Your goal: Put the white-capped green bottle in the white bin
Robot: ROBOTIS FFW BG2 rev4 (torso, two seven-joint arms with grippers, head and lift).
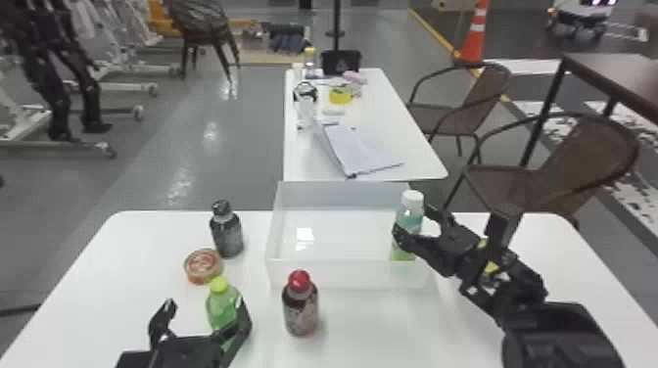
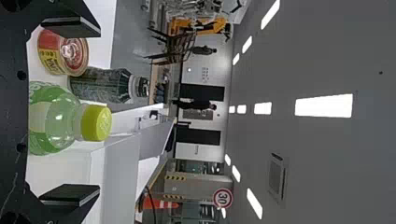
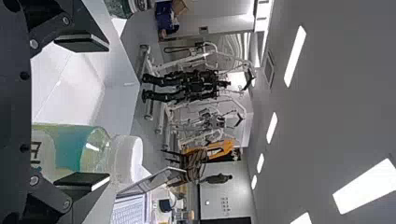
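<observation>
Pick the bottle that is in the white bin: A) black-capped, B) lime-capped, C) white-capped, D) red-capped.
C: the white-capped green bottle is at the right end of the white bin, its lower part coming down behind the near wall.

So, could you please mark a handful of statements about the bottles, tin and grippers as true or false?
The red-capped bottle stands outside the bin. True.
The green-capped bottle is in the bin. False: it stands on the table.
The white-capped bottle is upright. True.
The right gripper is fully shut. False: its fingers are spread.
The round tin sits on top of the red-capped bottle. False: it is on the table.
</observation>
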